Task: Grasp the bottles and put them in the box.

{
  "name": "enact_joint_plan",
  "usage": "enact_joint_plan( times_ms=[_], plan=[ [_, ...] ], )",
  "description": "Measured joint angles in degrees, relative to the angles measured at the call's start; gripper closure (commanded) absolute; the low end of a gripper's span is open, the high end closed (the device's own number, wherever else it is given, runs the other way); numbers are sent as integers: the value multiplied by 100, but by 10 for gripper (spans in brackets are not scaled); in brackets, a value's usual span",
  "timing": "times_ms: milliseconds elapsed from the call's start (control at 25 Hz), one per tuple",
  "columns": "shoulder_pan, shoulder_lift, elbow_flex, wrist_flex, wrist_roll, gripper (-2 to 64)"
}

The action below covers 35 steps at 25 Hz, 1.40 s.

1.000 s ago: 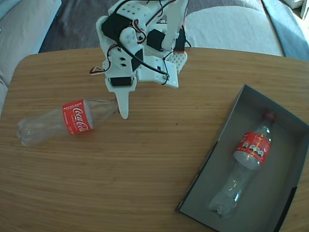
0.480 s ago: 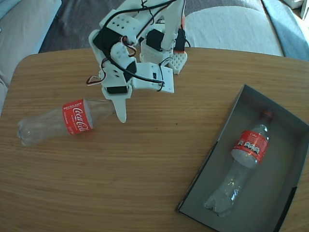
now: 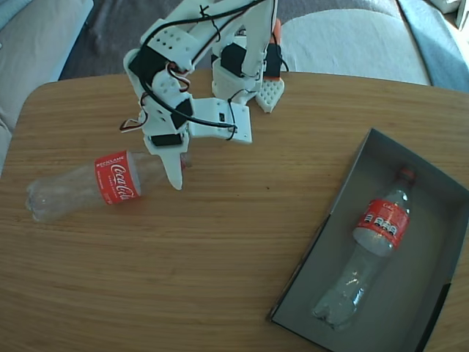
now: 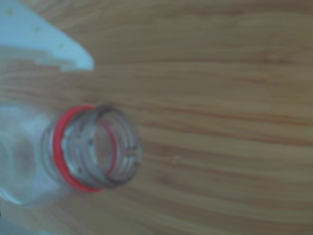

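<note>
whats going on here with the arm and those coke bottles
A white robot arm's gripper is down at the neck of a clear plastic Coca-Cola bottle with a red label lying on its side on the wooden table. The wrist view shows its open, capless mouth beside one white finger; it is not gripped. A second matching bottle already lies in the shallow grey cardboard box.

Home living room, by look of it. Rounded wooden table (image 3: 220, 293) with visible grain, like coffee table. Beyond table's far edge: pale grey upholstered sofa cushions (image 3: 352, 40), another light cushion (image 3: 33, 37) past far-left corner, dark grey rug or fabric (image 3: 121, 33) between them. Sunlight across tabletop. No lab or workshop fittings visible.
</note>
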Motion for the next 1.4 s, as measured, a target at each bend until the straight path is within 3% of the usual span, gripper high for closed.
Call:
enact_joint_plan(
  times_ms=[800, 1400],
  plan=[
    [290, 0, 0, -70, -536, 158],
    [229, -712, -229, -132, -536, 158]
  ],
)
